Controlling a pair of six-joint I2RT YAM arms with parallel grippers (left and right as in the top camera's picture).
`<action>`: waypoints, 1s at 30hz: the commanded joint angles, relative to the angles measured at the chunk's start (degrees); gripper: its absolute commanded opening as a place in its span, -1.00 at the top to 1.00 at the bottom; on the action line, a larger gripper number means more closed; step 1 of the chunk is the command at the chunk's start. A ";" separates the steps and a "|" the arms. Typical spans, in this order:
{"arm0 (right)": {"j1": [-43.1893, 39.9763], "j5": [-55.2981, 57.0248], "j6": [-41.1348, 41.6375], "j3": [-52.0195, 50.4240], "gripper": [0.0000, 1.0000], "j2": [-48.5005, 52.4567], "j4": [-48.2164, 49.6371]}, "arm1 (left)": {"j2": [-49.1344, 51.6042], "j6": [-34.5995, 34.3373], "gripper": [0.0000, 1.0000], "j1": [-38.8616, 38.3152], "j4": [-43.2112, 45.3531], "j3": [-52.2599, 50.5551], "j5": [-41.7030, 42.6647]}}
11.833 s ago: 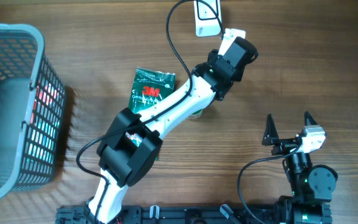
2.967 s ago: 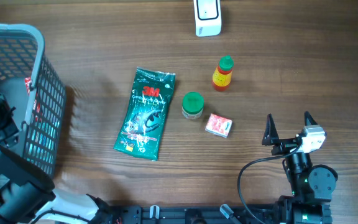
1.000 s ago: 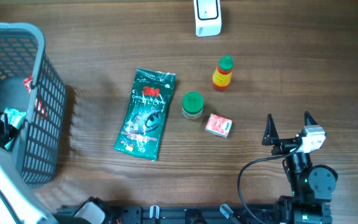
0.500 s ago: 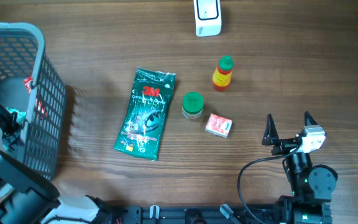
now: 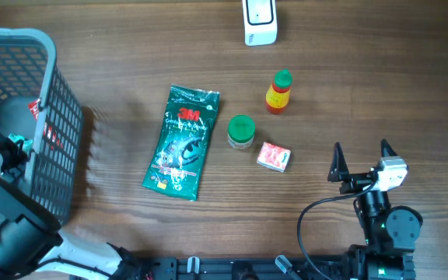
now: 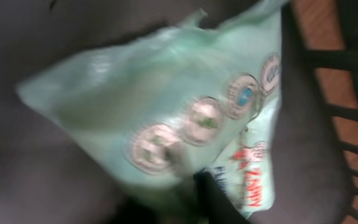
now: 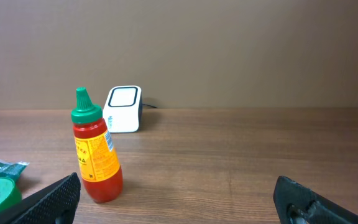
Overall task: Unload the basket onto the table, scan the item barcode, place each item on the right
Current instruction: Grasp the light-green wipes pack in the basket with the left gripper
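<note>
1. Overhead: a brown wood-grain table (image 5: 379, 70) carries a grey mesh basket (image 5: 57, 117) at its left edge and a white barcode scanner (image 5: 260, 22) at the far edge.
   - Between them lie a dark green 3M packet (image 5: 183, 141), a green-lidded jar (image 5: 241, 131), a small red box (image 5: 274, 156) and a red sauce bottle (image 5: 279, 92).
   - The left gripper (image 5: 8, 149) is down inside the basket, where a sliver of a pale green packet (image 5: 18, 142) shows beside it.
   - The right gripper (image 5: 360, 159) sits near the table's front edge with its fingers spread wide and nothing between them.
2. Left wrist: the background is the basket's dark interior, with its mesh wall at the right.
   - The blurred pale green packet, printed with round seals, fills the view.
   - The dark fingers (image 6: 213, 196) appear pinched together on its lower edge.
   - Judging by this, the item is only being picked: it is well apart from the scanner, so lifting it out, carrying it across and presenting its barcode all remain.
3. Right wrist: a plain beige wall (image 7: 229, 50) rises behind the table, the sauce bottle stands nearest, and the scanner is behind it with clear tabletop in front.
</note>
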 commanded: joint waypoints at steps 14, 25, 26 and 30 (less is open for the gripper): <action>0.24 0.55 -0.52 -0.07 -0.99 -0.35 0.15 | -13.18 6.82 0.92 0.26 -0.68 -1.81 6.58; 0.24 0.52 -0.50 -0.07 -0.99 -0.35 0.15 | -39.67 8.81 0.92 -1.75 0.79 -1.84 18.10; 0.26 0.55 -0.52 -0.04 -1.00 -0.35 0.15 | -41.05 10.25 0.92 -2.93 1.99 -1.81 19.23; 0.24 0.55 -0.55 -0.07 -0.99 -0.35 0.15 | -45.31 22.23 0.92 -13.97 9.29 -1.84 21.16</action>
